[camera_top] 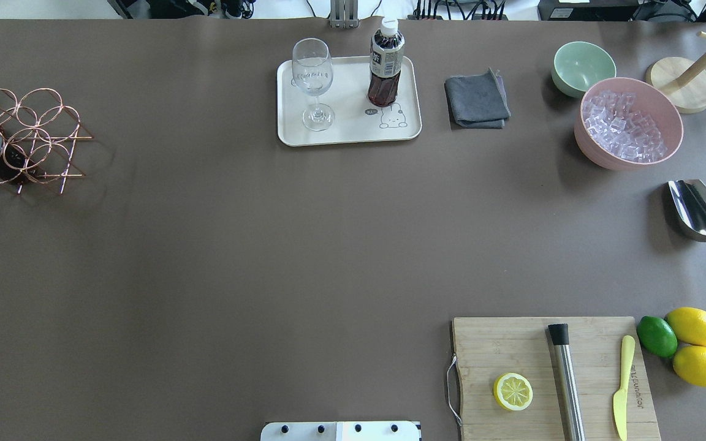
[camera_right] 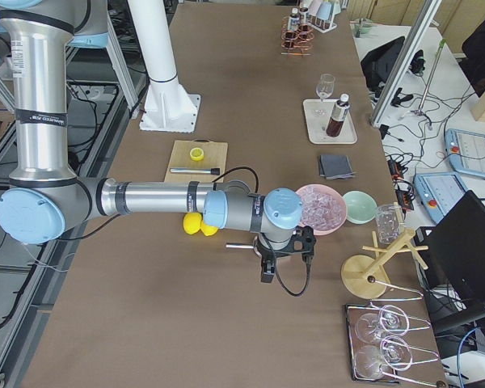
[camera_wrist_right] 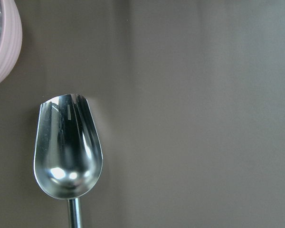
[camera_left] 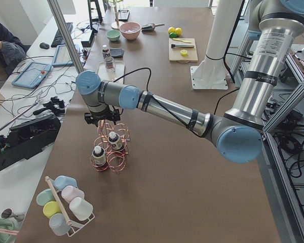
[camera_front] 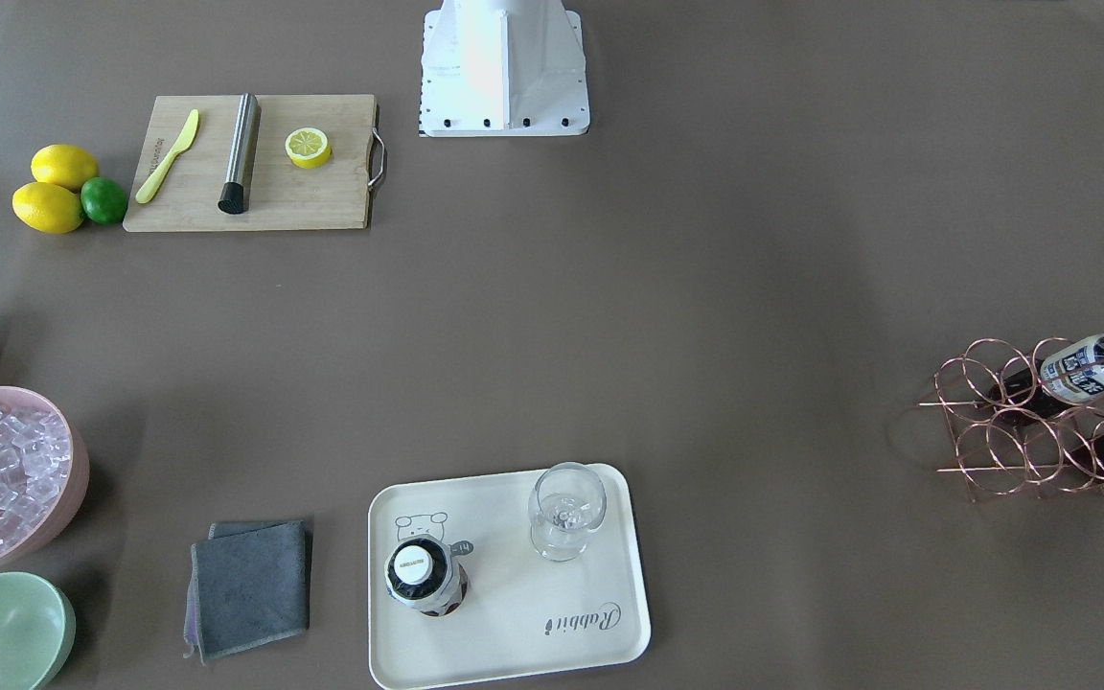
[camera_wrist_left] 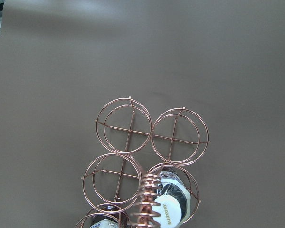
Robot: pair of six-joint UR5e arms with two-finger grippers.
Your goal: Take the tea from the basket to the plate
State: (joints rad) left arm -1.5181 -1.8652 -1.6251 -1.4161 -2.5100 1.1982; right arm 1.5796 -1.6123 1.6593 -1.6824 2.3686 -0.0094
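Note:
One tea bottle (camera_top: pixel 385 67) stands upright on the cream plate (camera_top: pixel 353 131), next to a stemmed glass (camera_top: pixel 313 79). Two more tea bottles (camera_front: pixel 1089 369) stand in the rose-gold wire basket (camera_top: pixel 28 131) at the table's left end. In the exterior left view my left gripper (camera_left: pixel 102 120) hangs just above the basket (camera_left: pixel 111 152); it is open. Its wrist view looks down on the basket rings (camera_wrist_left: pixel 128 130) and one bottle cap (camera_wrist_left: pixel 173 204). In the exterior right view my right gripper (camera_right: pixel 284 257) hovers over the table; I cannot tell its state.
A metal scoop (camera_wrist_right: pixel 69 142) lies under the right wrist beside a pink bowl of ice (camera_top: pixel 629 122). A green bowl (camera_top: pixel 583 66) and grey cloth (camera_top: pixel 477 101) sit near the plate. A cutting board (camera_top: pixel 549 380) with lemon half, muddler and knife is front right.

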